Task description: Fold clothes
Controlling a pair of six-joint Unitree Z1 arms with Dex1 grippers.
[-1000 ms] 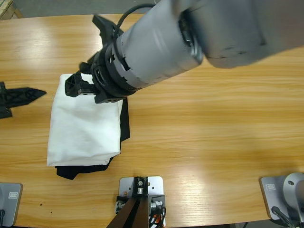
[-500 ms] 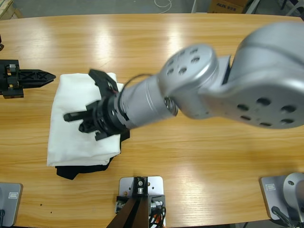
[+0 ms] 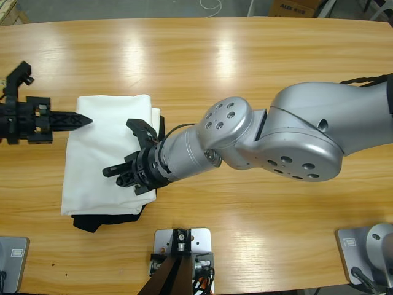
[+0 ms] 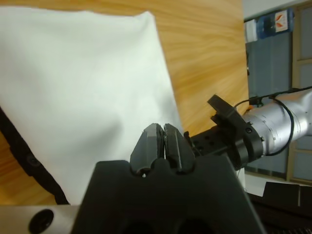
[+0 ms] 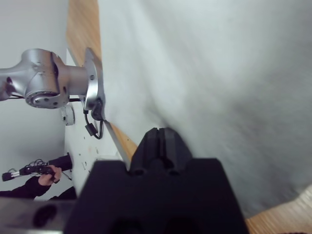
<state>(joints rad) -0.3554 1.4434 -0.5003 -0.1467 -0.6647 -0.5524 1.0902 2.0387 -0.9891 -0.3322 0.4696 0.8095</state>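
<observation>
White T-shirt (image 3: 107, 157) lies folded into a compact rectangle at the left of the high view, long axis running top to bottom of the frame, flat on the worktop (image 3: 258, 55). A black garment (image 3: 92, 221) sits under it, showing as a dark edge below the shirt's lower border and along its right side. The right tool (image 3: 123, 172) is over the shirt's lower right part, reaching in from the right of the frame and pointing left; it is plainly the nearer of the two. In the right wrist view its two black jaws stand pressed together with no cloth between them, white fabric filling the frame beyond; whether the tips rest on the cloth or hang just above it cannot be told. The left tool (image 3: 83, 120) comes in from the left edge, tip at the shirt's upper left border, pointing right. Left wrist view shows its jaws closed too, nothing gripped, the shirt spread out ahead and the other arm's wrist at the far side. Judgement: folding looks close to finished, and any further move, a pressing or a last fold across the long axis, would fall to the left tool, which would need to open first to take an edge.
</observation>
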